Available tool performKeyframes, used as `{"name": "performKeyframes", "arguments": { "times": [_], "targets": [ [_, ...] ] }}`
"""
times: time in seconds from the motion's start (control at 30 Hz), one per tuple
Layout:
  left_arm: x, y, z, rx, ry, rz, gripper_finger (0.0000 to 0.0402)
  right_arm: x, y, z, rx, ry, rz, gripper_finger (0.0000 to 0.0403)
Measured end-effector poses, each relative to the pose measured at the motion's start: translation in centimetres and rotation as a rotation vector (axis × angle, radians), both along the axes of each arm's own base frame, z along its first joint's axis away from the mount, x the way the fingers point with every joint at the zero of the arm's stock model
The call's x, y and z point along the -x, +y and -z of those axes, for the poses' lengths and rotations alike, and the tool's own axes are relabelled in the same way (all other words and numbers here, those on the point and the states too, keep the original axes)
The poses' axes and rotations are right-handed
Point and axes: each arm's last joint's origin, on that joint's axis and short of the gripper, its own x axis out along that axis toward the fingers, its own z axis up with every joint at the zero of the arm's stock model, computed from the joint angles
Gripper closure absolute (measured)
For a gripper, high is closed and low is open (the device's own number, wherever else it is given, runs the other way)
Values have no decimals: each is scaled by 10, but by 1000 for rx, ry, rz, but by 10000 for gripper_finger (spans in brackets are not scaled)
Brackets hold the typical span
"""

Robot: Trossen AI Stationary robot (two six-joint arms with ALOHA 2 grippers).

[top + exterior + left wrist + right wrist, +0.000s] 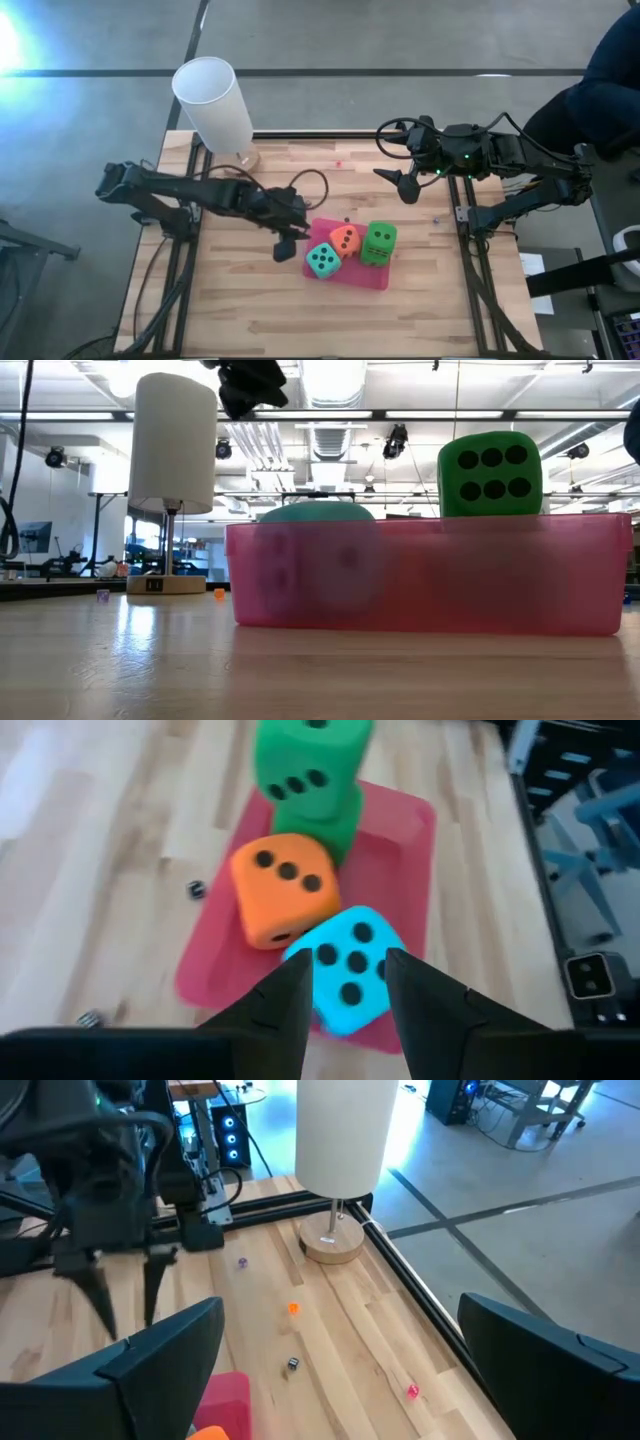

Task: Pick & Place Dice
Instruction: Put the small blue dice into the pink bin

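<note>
At about nine o'clock on the wooden table (250, 310) the left arm reaches in toward the centre; its left gripper (285, 247) hangs just left of the pink tray (370, 277), above the table, with its two dark fingers (283, 1003) parted by a narrow gap and nothing between them; in the left wrist view the teal die (348, 968) shows beyond that gap, apart from the tips. At eleven o'clock stands a table lamp (215, 105) with a white cylindrical shade and a round wooden base; a few tiny dice, one dark (292, 1365) and one orange (292, 1309), lie scattered on the boards near it. Just right of centre sits the pink tray, holding all the foam dice: the teal die at its seven o'clock corner, the orange die (345, 240) touching it at the tray's middle, and at three o'clock a green die (379, 243) stacked on a second green die (325, 823), the lower one seen only in the left wrist view; in the low view the upper green die rises above the tray's wall. At one o'clock the right gripper (404, 183) waits well apart from the tray, raised, its fingers spread wide and empty. At the far right edge a person's dark sleeve (610, 85) shows beyond the table.
</note>
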Motion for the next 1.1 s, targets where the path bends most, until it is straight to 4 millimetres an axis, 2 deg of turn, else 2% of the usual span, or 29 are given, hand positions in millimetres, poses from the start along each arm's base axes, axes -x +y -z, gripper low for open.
{"name": "performKeyframes", "arguments": {
  "times": [0.3,0.73,0.97,1.1],
  "targets": [
    [27,20,-13,21,76,-128,271,0,0,0,0,0,0,3],
    [55,68,-16,9,44,-331,269,0,0,0,-1,-5,1,3],
    [60,86,-18,-25,28,-368,274,-1,0,-3,46,-12,-13,3],
    [61,92,-18,-26,22,-390,273,1,-7,-2,32,-16,110,3]
  ]
}}
